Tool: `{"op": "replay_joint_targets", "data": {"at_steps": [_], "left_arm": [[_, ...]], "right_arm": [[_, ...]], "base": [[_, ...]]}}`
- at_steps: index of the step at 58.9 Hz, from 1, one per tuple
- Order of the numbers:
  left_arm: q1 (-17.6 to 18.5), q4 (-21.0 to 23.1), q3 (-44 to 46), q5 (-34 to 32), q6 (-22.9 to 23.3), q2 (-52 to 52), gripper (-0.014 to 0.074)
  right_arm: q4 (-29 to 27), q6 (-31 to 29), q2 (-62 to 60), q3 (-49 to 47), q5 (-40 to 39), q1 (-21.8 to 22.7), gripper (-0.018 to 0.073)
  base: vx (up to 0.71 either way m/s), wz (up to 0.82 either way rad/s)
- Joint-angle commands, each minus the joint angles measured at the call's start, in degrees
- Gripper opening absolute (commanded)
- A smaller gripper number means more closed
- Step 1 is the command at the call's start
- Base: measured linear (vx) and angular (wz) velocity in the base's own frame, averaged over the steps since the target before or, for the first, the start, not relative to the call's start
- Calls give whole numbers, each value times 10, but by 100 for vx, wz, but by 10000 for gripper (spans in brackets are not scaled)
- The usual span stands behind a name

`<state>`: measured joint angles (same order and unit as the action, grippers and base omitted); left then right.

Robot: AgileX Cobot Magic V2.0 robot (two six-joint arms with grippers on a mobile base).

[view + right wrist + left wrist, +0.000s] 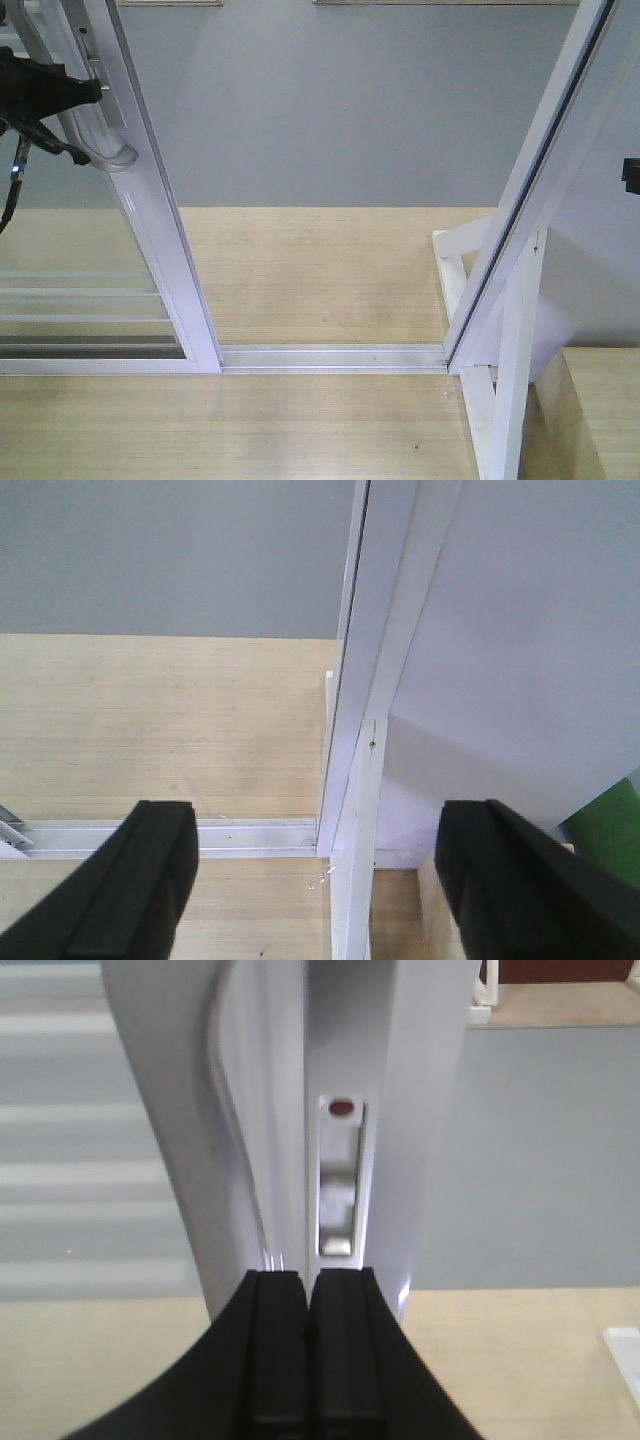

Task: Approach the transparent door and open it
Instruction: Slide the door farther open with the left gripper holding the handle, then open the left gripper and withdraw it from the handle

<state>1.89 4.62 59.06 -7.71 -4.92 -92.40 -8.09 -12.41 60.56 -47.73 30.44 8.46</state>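
Note:
The transparent door [160,250] stands at the left in the front view: a white upright with clear glass and thin white bars [70,295]. Its grey curved pull handle [105,140] is on that upright. My left gripper [95,92] is shut, its tips right at the handle. In the left wrist view the two black fingers [308,1280] press together against the door's upright [410,1110], below a latch slot [340,1175], with the handle [232,1110] just to the left. My right gripper [325,815] is open and empty, clear of the fixed frame post [375,680].
A white floor track [330,355] runs across the gap between the door and the fixed post [540,180] on the right. A white brace [500,400] and a white panel [600,260] stand at the right. Grey floor [330,100] lies beyond.

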Motion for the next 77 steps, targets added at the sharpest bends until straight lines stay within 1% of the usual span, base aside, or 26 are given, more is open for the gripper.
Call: {"op": "replay_joint_targets", "data": {"at_steps": [1,7,16,22,27,31,39,53,66,77], "left_arm": [[-3,1,-23,-50,-3,52,-6],[-14,2,-73,-57,-3,87,-6],[-33,2,-161,-105,-3,177,-6],[-35,1,-215,-124,-3,244,-6],[-35,1,-246,-126,-3,297,-6],[-35,1,-260,-112,-3,335,-6],[-35,0,-264,-49,-3,395,-6],[-35,0,-264,41,-3,479,-6],[-35,2,-264,73,-3,534,-6],[-35,2,-264,84,-3,539,-6]], "right_arm": [[0,0,-12,-16,-42,4,564],[0,0,-12,-16,-42,4,564],[-1,0,-12,-16,-42,3,564],[-1,0,-12,-16,-42,2,564],[-1,0,-12,-16,-40,2,564],[0,-9,-12,-16,-37,2,564],[-1,-57,-12,-16,-21,2,564],[-2,-58,-12,-16,-18,2,564],[-2,-58,-12,-16,-16,2,564],[-2,-58,-12,-16,-15,2,564]], "base": [[0,0],[0,0],[0,0],[0,0],[0,0],[0,0],[0,0],[0,0],[0,0],[0,0]]}}
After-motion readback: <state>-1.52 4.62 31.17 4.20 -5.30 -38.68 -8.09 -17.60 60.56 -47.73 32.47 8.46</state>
